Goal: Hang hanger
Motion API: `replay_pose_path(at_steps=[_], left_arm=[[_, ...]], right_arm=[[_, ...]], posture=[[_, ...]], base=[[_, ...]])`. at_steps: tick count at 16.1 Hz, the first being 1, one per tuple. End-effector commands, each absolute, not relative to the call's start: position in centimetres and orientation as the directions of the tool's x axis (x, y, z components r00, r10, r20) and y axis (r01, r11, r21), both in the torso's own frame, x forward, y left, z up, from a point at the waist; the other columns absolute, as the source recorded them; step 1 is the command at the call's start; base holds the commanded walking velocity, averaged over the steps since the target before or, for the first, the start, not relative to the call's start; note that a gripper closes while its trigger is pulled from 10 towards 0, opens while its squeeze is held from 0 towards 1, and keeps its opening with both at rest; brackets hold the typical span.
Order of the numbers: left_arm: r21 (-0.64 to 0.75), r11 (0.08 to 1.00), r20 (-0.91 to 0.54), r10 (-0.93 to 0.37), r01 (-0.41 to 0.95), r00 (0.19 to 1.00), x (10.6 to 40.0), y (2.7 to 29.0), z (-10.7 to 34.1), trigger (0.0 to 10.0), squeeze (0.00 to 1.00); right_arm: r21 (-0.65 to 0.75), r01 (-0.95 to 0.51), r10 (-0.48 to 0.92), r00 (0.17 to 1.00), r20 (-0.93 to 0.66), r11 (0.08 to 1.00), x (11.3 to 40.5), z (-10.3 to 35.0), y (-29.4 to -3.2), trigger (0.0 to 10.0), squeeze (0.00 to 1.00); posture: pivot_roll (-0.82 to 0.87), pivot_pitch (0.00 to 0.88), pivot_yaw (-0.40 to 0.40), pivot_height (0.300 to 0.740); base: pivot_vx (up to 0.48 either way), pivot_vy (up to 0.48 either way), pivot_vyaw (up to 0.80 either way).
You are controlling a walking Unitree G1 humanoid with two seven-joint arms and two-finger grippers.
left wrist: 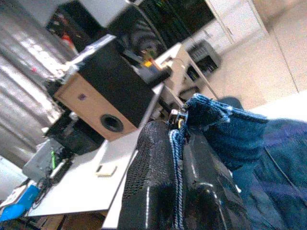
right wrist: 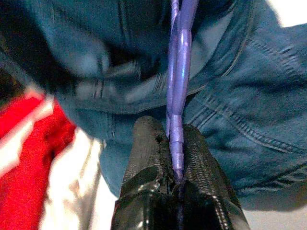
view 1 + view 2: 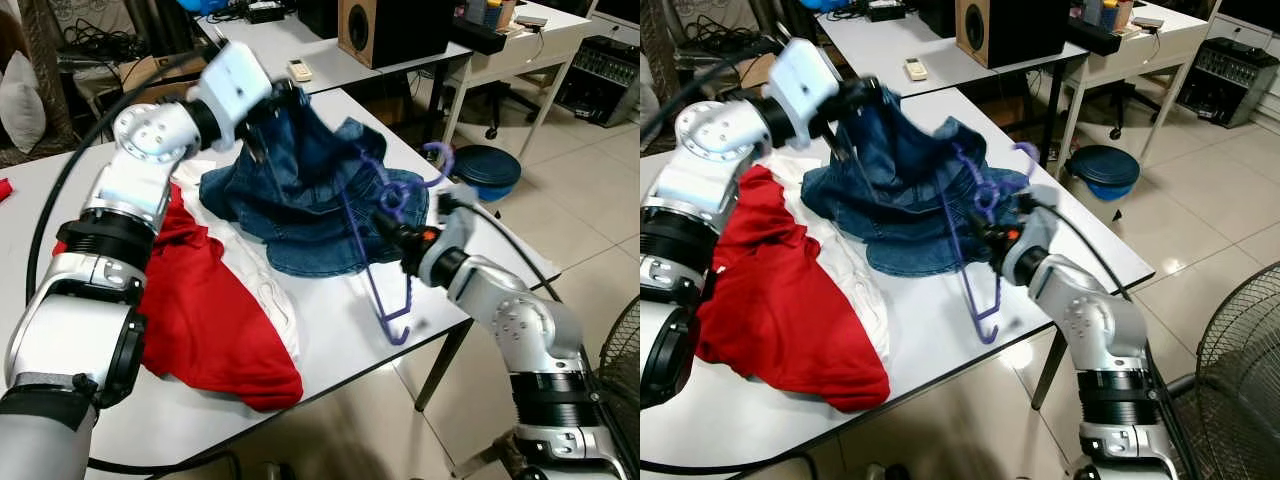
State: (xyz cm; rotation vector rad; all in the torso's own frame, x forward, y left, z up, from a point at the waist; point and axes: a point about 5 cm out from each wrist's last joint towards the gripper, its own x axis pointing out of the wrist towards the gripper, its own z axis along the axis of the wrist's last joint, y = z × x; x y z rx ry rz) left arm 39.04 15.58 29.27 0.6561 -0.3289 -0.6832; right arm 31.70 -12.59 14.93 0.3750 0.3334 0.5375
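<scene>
Right gripper: closed on the purple hanger; in the right wrist view its two black fingers clamp one purple bar between them. It sits right of centre in the left eye view, at the near edge of the denim.
Left gripper: closed on the hem of the denim garment, holding that edge lifted in the upper middle of the left eye view; the blue seam runs between its fingers in the left wrist view.
Hanger: purple, tilted, its hook up near the right side of the garment, its lower end reaching down to the white surface just below centre. Part of it lies against or inside the denim; which one cannot tell.
Denim garment: dark blue, bunched in a heap in the centre of the frame, one side raised by the left gripper, the rest resting on the surface.
Red cloth: spread at lower left, beside the denim, reaching the near edge of the surface.
White cloth: between the red cloth and the denim, partly under both.
Speaker: wood-fronted box on a second white surface at the top middle.
Remote: small and white, just left of the speaker.
Blue-lidded bin: on the tiled floor at right, beyond the surface.
Fan: wire grille at the lower right edge of the right eye view.
</scene>
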Motion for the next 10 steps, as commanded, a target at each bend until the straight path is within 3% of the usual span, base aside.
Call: replay_pose_path(at_steps=[1,3,5,7,10], left_arm=[[0.642,0.638,0.183,-0.667,0.425,0.723,38.6,15.8,32.3,0.0,0.00],[0.658,0.588,0.142,-0.711,0.471,0.689,38.1,15.7,32.6,0.0,0.00],[0.666,0.478,-0.008,-0.763,0.573,0.646,37.6,15.5,31.3,0.0,0.00],[0.658,0.426,-0.108,-0.763,0.621,0.637,37.6,15.6,29.5,0.0,0.00],[0.684,0.477,-0.072,-0.709,0.552,0.702,38.9,16.2,30.3,0.0,0.00]], right_arm=[[0.387,-0.459,0.566,0.791,-0.233,0.800,31.7,14.7,-12.2,10.0,0.00],[0.375,-0.461,0.562,0.795,-0.229,0.804,31.9,14.6,-12.3,10.0,0.00],[0.365,-0.479,0.574,0.790,-0.217,0.798,32.0,14.8,-12.0,10.0,0.00],[0.360,-0.485,0.575,0.792,-0.205,0.797,32.3,15.1,-11.7,10.0,0.00],[0.331,-0.495,0.558,0.819,-0.130,0.803,33.9,16.8,-11.6,10.0,0.00]], posture=[[-0.16,0.000,0.085,0.740],[-0.16,0.000,0.082,0.740],[-0.16,0.000,0.082,0.740],[-0.16,0.000,0.082,0.740],[-0.16,0.000,0.078,0.740]], base=[[0.000,0.000,0.00],[0.000,0.000,0.00],[0.000,0.000,0.00],[0.000,0.000,0.00],[0.000,0.000,0.00]])
